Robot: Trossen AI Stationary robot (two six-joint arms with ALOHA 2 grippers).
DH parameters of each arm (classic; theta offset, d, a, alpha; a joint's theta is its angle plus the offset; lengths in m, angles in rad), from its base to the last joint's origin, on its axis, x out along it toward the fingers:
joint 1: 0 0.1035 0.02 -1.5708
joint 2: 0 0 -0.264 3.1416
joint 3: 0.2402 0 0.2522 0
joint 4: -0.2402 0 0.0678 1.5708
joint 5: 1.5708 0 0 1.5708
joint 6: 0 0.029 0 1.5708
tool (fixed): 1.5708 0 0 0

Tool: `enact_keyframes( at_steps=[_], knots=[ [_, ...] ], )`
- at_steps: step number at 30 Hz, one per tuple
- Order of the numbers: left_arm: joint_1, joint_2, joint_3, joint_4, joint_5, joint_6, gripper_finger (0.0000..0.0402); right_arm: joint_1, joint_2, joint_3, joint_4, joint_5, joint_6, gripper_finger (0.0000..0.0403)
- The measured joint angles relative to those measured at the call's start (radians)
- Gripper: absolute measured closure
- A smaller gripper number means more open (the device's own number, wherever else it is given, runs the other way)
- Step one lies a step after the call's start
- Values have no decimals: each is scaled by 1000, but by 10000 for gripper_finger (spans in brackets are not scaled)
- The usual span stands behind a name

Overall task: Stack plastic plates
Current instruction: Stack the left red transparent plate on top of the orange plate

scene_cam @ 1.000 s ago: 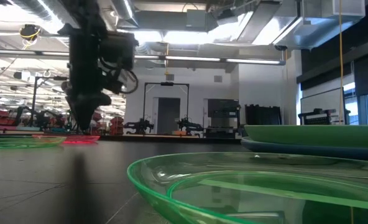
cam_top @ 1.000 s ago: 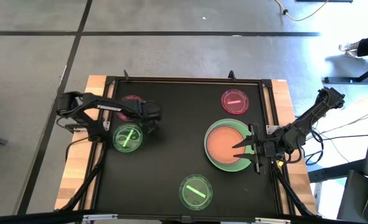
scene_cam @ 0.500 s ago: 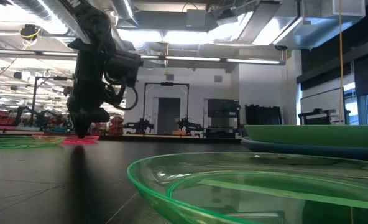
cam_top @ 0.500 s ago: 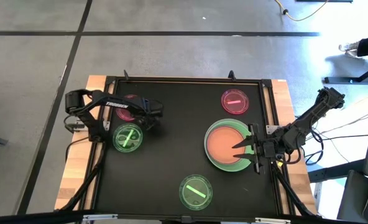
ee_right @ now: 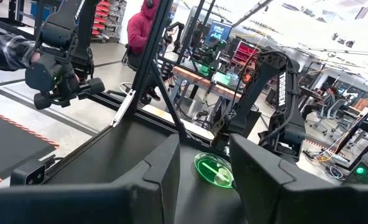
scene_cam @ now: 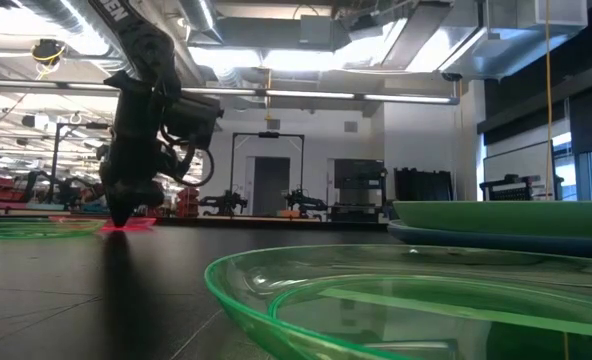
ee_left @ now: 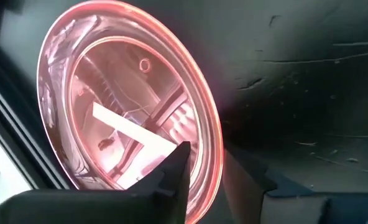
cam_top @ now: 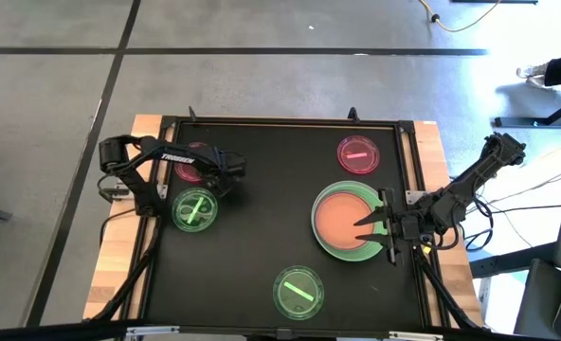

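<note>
From above, the left gripper (cam_top: pixel 208 170) sits over the small pink dish (cam_top: pixel 194 157) at the table's left rear, just behind a small green dish (cam_top: pixel 194 209). The right gripper (cam_top: pixel 380 225) waits, fingers spread, over the rim of the stack at the right: an orange plate (cam_top: pixel 342 220) lying on a large green plate (cam_top: pixel 353 249). Another pink dish (cam_top: pixel 357 154) sits behind that stack, and a second green dish (cam_top: pixel 298 290) near the front edge.

At table level the left gripper points straight down, its tips touching or nearly touching the pink dish's rim. A blue edge shows under the green plate there.

The left wrist camera shows its fingers (ee_left: pixel 171 180) parted astride the dish's raised rim, one inside and one outside, not yet pinching. The dish is thin, glossy, translucent plastic with a pale stripe across its shallow bowl. I'd judge it very light, fairly stiff and slippery, apt to skate on the black mat (cam_top: pixel 262 227); the upturned lip is the sensible place to grip.

The right wrist camera shows its own fingers well apart.
</note>
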Motion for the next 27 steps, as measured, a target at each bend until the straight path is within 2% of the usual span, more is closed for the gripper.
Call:
enact_keyframes(
  at_steps=[10, 19, 27],
  knots=[
    [0, 0, 0, 21, 8, 110, 397, 0, 0, 0, 0, 0, 0, 270],
    [-77, -2, 31, 15, -37, 203, 399, 0, 0, 0, 0, 0, 0, 270],
    [-222, -2, 175, 20, -65, 363, 400, 0, 0, 0, 0, 0, 0, 270]
  ],
)
